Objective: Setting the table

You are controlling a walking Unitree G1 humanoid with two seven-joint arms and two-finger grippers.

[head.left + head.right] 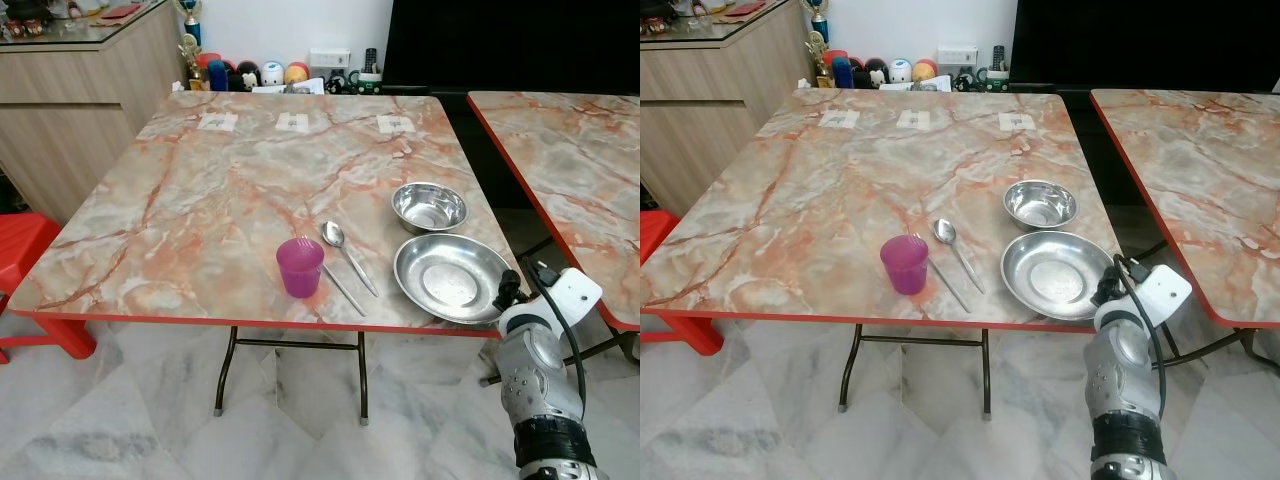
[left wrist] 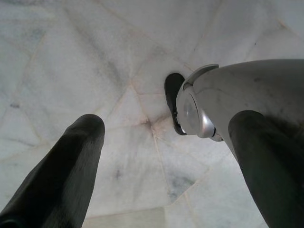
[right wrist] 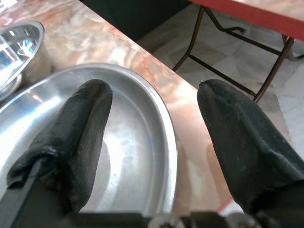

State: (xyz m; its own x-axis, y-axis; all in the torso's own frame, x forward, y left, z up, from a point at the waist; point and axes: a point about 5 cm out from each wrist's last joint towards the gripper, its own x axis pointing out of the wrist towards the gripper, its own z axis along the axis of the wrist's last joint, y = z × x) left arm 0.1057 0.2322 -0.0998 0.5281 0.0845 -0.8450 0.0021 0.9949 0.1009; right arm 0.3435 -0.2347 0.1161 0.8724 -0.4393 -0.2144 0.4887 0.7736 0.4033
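Right gripper [image 3: 152, 142] at the near right corner of the desk [image 1: 200, 200], fingers spread wide, straddling the near rim of the plate [image 1: 452, 277]: one finger [image 3: 71, 137] over the plate's well, the other [image 3: 247, 147] outside, over bare desk by the red edge. Nothing held yet.

Plate flat on the desk, close to the front edge. Bowl [image 1: 429, 206] just behind it, nearly touching. Spoon [image 1: 347, 255] and a fork, partly hidden by the cup, lying to its left; pink cup [image 1: 299, 266] further left. All clustered at the near right of the desk, not yet laid out as a place setting.

Step in hand, by judgement: rim grasp on the plate. To do well:
- lower until the inner finger sits against the plate's sloped wall and the outer one under or against the lip, then close
- thin, slick steel: pinch squarely or it will slip
- lift level, clear of the bowl before moving sideways
- mind the desk edge; a push outward could tip the plate off

Left gripper [image 2: 161, 166] hanging idle over marble floor [image 2: 95, 57], fingers well apart, empty.
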